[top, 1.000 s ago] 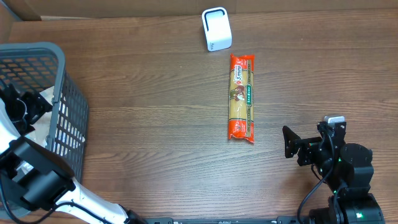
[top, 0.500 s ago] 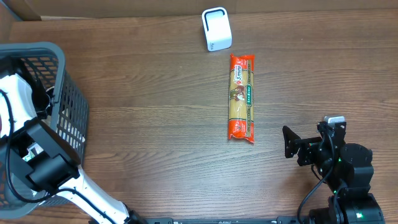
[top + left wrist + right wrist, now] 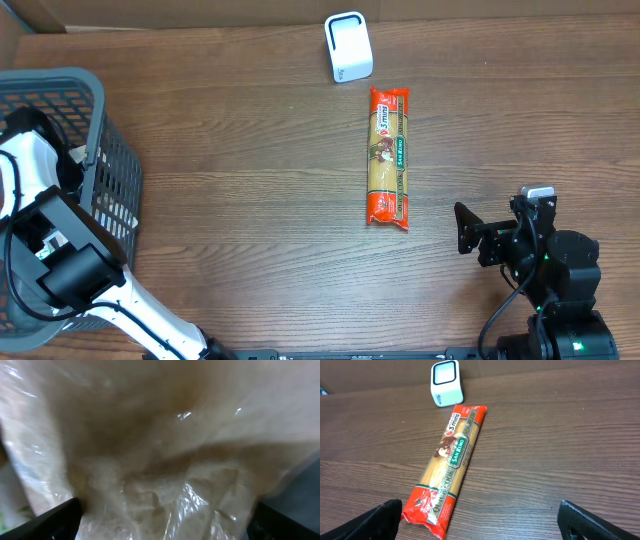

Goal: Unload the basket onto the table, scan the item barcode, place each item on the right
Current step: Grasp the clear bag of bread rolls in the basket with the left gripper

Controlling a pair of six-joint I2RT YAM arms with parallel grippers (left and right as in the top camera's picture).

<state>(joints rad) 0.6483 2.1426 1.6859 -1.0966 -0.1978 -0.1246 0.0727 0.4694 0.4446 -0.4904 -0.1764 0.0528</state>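
long red-and-clear plastic packet of spaghetti [image 3: 389, 157] lying flat on the dark brown wooden table [image 3: 250, 200], both claws spread wide and neither on it.

the packet's print reads "3 mins", "san remo" on a green band and "quick cook" on the red end; the smaller writing is too fine to read. just beyond its far end stands the small white box-shaped scanner [image 3: 348, 47], apart from the packet. the right gripper [image 3: 480, 520] hangs near the table edge, well short of the packet, fingers wide with nothing between them. the left gripper [image 3: 165, 520] is down in the grey plastic mesh basket [image 3: 110, 190], its fingertips far apart at the corners of the wrist view, against a crinkled clear plastic bag [image 3: 160, 435]; whether they touch it i cannot tell.
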